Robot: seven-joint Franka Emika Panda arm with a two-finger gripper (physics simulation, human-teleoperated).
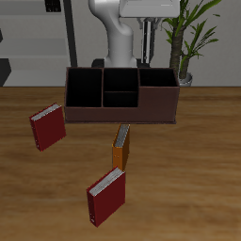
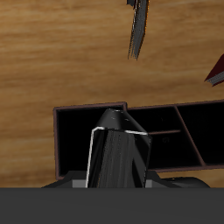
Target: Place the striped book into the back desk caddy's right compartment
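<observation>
In the wrist view the striped book (image 2: 121,162), dark with narrow pale stripes, stands on edge between my fingers, with my gripper (image 2: 122,179) shut on it. Under it lies the back desk caddy (image 2: 58,140), and the book hangs over the black inside of its wide right compartment (image 2: 79,140). In the exterior view my gripper (image 1: 151,45) is high above that end of the dark brown caddy (image 1: 120,113). The book is hard to make out there. I cannot tell whether the book touches the compartment floor.
An orange book (image 1: 120,147) stands on edge in front of the caddy. One red book (image 1: 47,128) lies beside the caddy's narrower end and shows again as the red book (image 2: 215,70). Another red book (image 1: 106,195) lies near the table's front edge. A potted plant (image 1: 186,38) stands behind.
</observation>
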